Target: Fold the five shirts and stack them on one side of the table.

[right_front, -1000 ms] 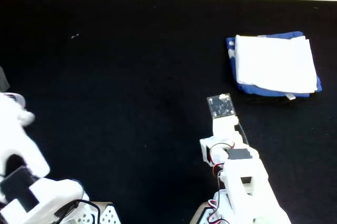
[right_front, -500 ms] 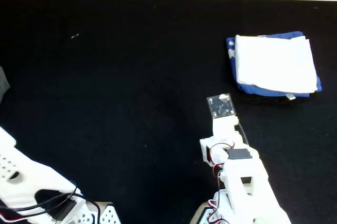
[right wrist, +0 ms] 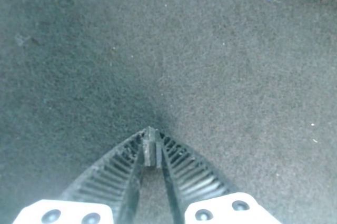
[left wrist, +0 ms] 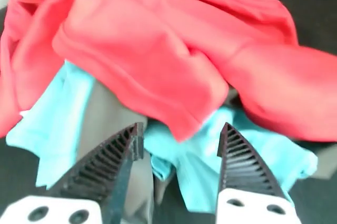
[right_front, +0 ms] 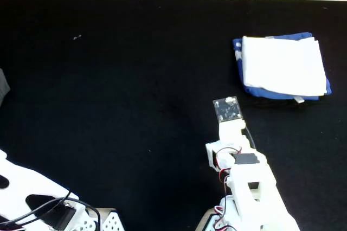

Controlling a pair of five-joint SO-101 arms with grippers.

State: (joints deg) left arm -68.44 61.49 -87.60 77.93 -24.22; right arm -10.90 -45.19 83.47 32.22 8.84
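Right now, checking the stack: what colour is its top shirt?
The top shirt is white; high view.

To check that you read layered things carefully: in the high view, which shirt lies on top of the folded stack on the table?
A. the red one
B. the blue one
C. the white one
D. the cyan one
C: the white shirt lies flat on top, and the blue shirt shows only as a border around its edges.

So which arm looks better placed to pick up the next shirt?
The left, probably: the left gripper hangs open right over the crumpled red shirt, while the right gripper is shut above the black table.
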